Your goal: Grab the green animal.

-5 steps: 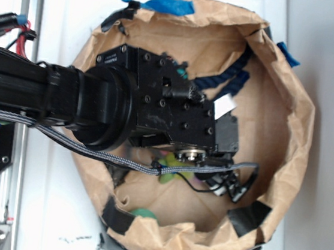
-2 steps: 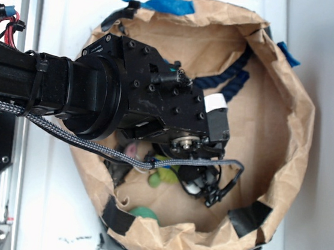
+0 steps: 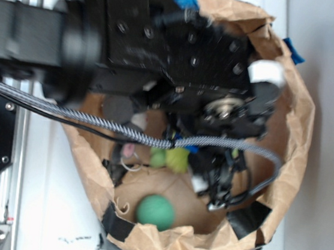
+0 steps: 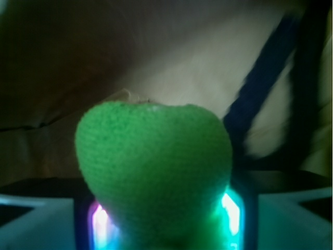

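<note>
The green animal (image 4: 156, 166) fills the middle of the wrist view, its paler green knit part wedged between my two lit finger pads. My gripper (image 4: 164, 221) is shut on it, one pad (image 4: 101, 226) on its left and one on its right. In the exterior view the lime-green animal (image 3: 172, 159) peeks out just under the big black wrist (image 3: 180, 60), above the floor of the brown paper bag (image 3: 295, 115). My fingers are hidden under the wrist there.
A smooth darker green ball (image 3: 156, 212) lies at the bag's near wall. A pink and grey toy (image 3: 129, 151) sits left of the animal. A dark blue rope (image 4: 260, 78) lies behind. Black tape (image 3: 247, 217) patches the rim. A braided cable (image 3: 124, 131) crosses the bag.
The arm has risen toward the camera and shifted to the upper side of the bag, blurred by motion. The green animal has moved with it. The green ball now shows fully.
</note>
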### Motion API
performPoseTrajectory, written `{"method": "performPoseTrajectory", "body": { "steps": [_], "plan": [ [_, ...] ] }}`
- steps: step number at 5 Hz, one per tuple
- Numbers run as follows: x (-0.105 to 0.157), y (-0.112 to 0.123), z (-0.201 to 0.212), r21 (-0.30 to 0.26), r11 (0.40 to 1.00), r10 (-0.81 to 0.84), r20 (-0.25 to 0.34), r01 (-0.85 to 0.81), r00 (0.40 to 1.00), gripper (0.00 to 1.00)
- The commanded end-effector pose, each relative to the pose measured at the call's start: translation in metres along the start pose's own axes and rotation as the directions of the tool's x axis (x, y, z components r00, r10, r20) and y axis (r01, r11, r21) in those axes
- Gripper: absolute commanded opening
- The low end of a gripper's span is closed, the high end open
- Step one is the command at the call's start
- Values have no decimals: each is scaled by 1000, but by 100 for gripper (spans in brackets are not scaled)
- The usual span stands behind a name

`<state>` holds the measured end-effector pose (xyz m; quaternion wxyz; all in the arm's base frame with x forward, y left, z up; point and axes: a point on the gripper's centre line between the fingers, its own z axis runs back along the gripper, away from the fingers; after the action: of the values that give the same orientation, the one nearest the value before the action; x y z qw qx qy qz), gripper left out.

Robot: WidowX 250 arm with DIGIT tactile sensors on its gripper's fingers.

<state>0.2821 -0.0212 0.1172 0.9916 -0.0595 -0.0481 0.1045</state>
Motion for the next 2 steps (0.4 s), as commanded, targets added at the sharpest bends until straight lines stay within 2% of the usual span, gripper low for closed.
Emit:
{"method": "performPoseTrajectory", "body": {
  "steps": [1, 2],
  "plan": [
    [17, 11, 71, 148, 964, -234, 87, 220, 968, 0],
    [20, 19, 77, 152, 968, -211, 65, 200, 975, 0]
  ]
}}
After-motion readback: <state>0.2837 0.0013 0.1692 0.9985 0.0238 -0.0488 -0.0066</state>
